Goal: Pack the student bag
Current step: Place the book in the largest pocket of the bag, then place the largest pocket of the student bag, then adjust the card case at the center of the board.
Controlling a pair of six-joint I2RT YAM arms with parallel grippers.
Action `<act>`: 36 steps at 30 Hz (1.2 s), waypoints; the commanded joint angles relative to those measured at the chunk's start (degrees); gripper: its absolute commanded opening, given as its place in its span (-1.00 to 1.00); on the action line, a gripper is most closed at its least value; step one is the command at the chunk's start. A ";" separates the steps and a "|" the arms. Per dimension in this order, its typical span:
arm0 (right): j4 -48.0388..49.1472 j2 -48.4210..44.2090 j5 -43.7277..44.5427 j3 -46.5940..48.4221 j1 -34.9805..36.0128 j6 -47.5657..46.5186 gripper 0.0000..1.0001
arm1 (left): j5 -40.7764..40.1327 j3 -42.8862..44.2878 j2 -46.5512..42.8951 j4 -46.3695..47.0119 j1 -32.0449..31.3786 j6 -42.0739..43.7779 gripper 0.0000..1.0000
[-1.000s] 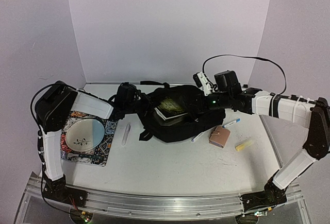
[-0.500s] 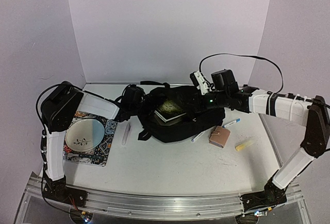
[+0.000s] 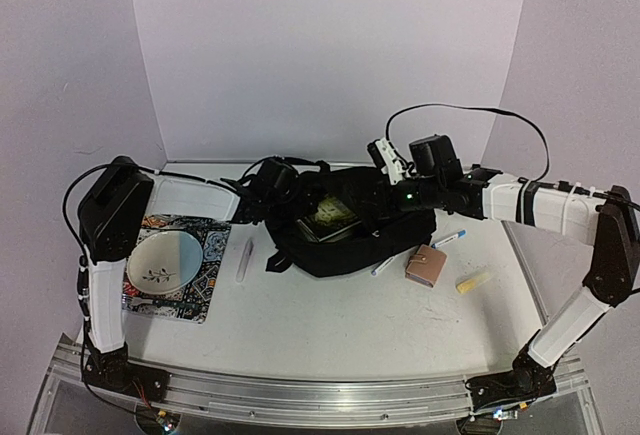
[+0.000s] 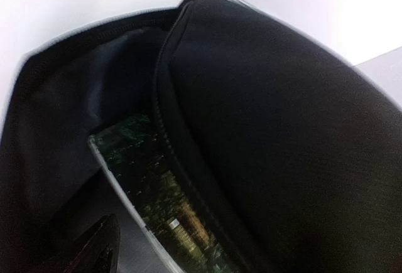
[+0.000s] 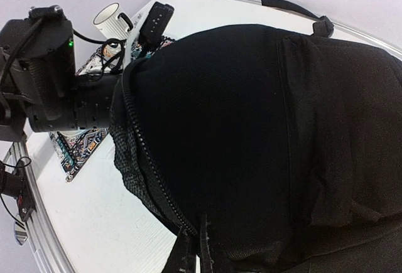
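Two grippers at the bag [image 3: 350, 245]: right gripper [image 5: 195, 257] pinches its zipper edge; left gripper [image 3: 283, 183] mostly cropped, opening unclear; ahead of it, a half-covered book [image 4: 157, 204].

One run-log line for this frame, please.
stage: packing | large black fabric backpack: open, green-covered book inside | right gripper: shut on backpack rim | left gripper: at backpack mouth, jaws unclear | small brown notebook, yellow marker: on table
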 commanded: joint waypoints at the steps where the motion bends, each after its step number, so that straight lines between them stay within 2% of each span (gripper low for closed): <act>1: 1.10 0.93 -1.22 2.59 0.90 -1.81 -0.92 | -5.53 -1.94 -10.38 -3.47 0.23 4.88 0.66; 6: -0.08 3.25 -1.36 2.28 2.40 -2.98 -0.87 | -5.79 -8.05 -18.26 -5.23 0.22 5.23 0.67; 12: -3.69 6.94 0.36 2.58 5.32 -3.94 -0.69 | -5.53 -17.88 -28.18 -6.93 0.30 4.44 0.67; 14: -5.31 7.93 0.49 2.91 5.92 -3.96 -0.54 | -5.44 -20.30 -30.86 -7.30 0.28 5.13 0.67; 17: -8.25 8.19 0.49 4.19 6.52 -3.81 -0.16 | -3.54 -22.33 -33.96 -7.63 0.21 7.04 0.68; 19: -9.31 6.71 1.34 4.61 6.53 -3.02 0.02 | -1.30 -22.76 -34.76 -7.61 0.14 8.59 0.68; 24: -11.30 0.17 5.40 4.44 5.63 -1.02 0.44 | 0.63 -20.67 -34.46 -7.71 -1.97 13.76 0.67; 26: -12.16 -1.73 6.82 3.70 3.62 0.94 0.54 | 0.88 -18.97 -33.75 -7.78 -3.22 15.72 0.67; 30: -14.17 -4.09 9.17 0.78 -1.12 4.92 0.62 | 1.30 -14.31 -30.94 -8.57 -5.50 20.29 0.65; 36: -14.53 -3.88 9.50 -4.03 -7.58 10.46 0.66 | 0.95 -1.76 -21.63 -14.11 -9.99 28.13 0.56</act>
